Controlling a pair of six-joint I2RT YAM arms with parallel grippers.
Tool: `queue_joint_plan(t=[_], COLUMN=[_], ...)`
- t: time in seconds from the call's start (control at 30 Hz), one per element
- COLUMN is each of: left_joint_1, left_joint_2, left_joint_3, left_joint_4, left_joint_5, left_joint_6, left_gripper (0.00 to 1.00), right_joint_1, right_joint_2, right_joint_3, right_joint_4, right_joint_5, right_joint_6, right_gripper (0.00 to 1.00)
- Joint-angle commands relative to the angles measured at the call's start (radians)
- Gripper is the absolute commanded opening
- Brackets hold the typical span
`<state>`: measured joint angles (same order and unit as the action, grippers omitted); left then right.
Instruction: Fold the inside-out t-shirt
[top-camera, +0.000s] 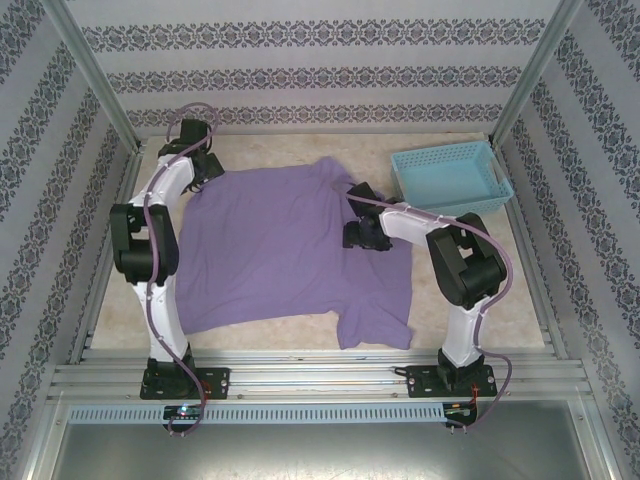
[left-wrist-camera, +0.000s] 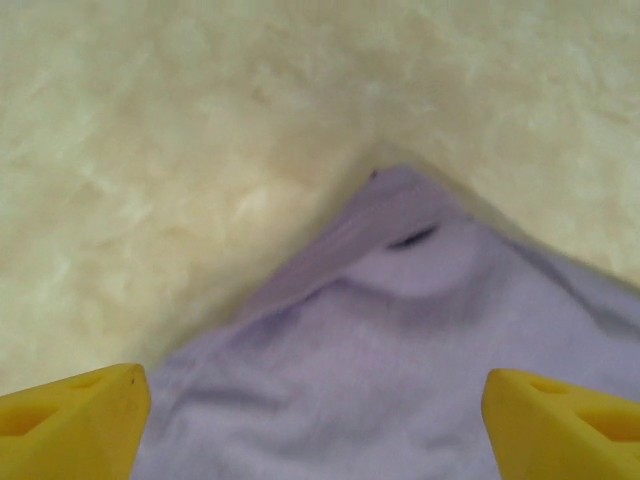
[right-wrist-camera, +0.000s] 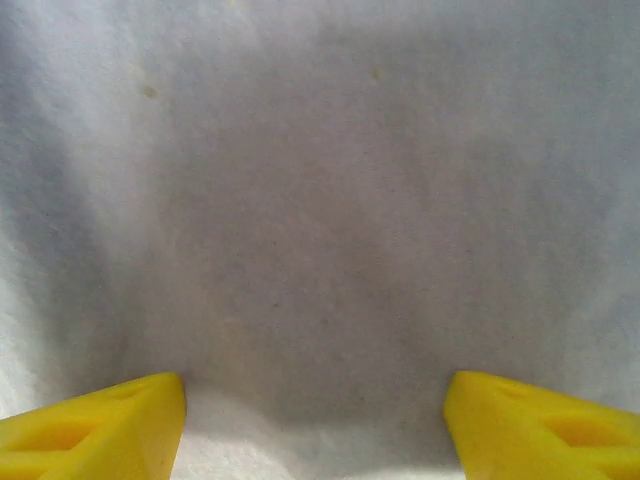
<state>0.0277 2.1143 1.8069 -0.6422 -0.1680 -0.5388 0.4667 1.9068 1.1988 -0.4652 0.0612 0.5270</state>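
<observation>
T-shirt (top-camera: 290, 250) lies spread flat, frame centre; no fold yet made. Left gripper (top-camera: 203, 166), upper left, and right gripper (top-camera: 365, 236), centre right: jaws apart, holding nothing.

Light blue plastic lattice basket (top-camera: 462, 201) sits upright at the far right corner of the worktop, slightly skewed to the edges. Beige marbled worktop (top-camera: 402, 295) shows bare along the right side and near edge; the left wrist view has the same mottled cream surface (left-wrist-camera: 150, 150). White wallpaper with purple floral bands (top-camera: 300, 80) covers three sides. Aluminium profile rails (top-camera: 320, 378) run across the near edge, with a grey slotted cable duct (top-camera: 320, 412) just below them.
</observation>
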Motion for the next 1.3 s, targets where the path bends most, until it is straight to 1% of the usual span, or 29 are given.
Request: queue_joint_plan(t=[0.0,0.17,0.3,0.37,0.5,0.57,0.67,0.77,0.83,0.9,1.0,1.17,1.27], left_joint_1=[-0.006,-0.006,-0.005,-0.006,-0.006,-0.006,-0.006,-0.005,-0.008,-0.008,-0.008,-0.008,-0.008], left_joint_2=[0.123,0.303,0.417,0.452,0.485,0.484,0.480,0.467,0.443,0.406,0.339,0.233,0.177], left_joint_3=[0.150,0.361,0.513,0.558,0.595,0.594,0.586,0.565,0.530,0.478,0.385,0.245,0.176], left_joint_4=[-0.065,-0.121,-0.189,-0.209,-0.226,-0.230,-0.231,-0.232,-0.219,-0.190,-0.134,-0.048,-0.009], left_joint_5=[0.055,0.082,0.059,0.047,0.055,0.070,0.100,0.125,0.137,0.148,0.162,0.184,0.197], left_joint_6=[0.076,0.112,0.128,0.136,0.141,0.139,0.133,0.125,0.123,0.123,0.122,0.118,0.112], left_gripper=[0.84,0.80,0.75,0.73,0.61,0.54,0.42,0.30,0.23,0.18,0.14,0.11,0.10], right_joint_1=[-0.004,0.009,0.006,0.003,-0.015,-0.040,-0.086,-0.110,-0.121,-0.127,-0.132,-0.135,-0.134], right_joint_2=[-0.065,-0.099,-0.124,-0.138,-0.121,-0.088,0.011,0.151,0.250,0.328,0.439,0.642,0.744], right_joint_3=[-0.086,-0.138,-0.127,-0.088,0.072,0.161,0.323,0.530,0.675,0.787,0.946,1.240,1.382], right_joint_4=[0.017,0.026,0.019,0.004,-0.037,-0.040,-0.051,-0.112,-0.160,-0.189,-0.224,-0.341,-0.391], right_joint_5=[-0.053,-0.066,-0.062,-0.046,0.012,0.021,0.019,0.015,0.005,-0.004,-0.042,-0.089,-0.111], right_joint_6=[0.019,0.027,0.009,-0.013,-0.076,-0.097,-0.115,-0.154,-0.179,-0.199,-0.224,-0.245,-0.243], right_gripper=[0.73,0.73,0.72,0.72,0.73,0.74,0.74,0.73,0.71,0.69,0.67,0.64,0.59])
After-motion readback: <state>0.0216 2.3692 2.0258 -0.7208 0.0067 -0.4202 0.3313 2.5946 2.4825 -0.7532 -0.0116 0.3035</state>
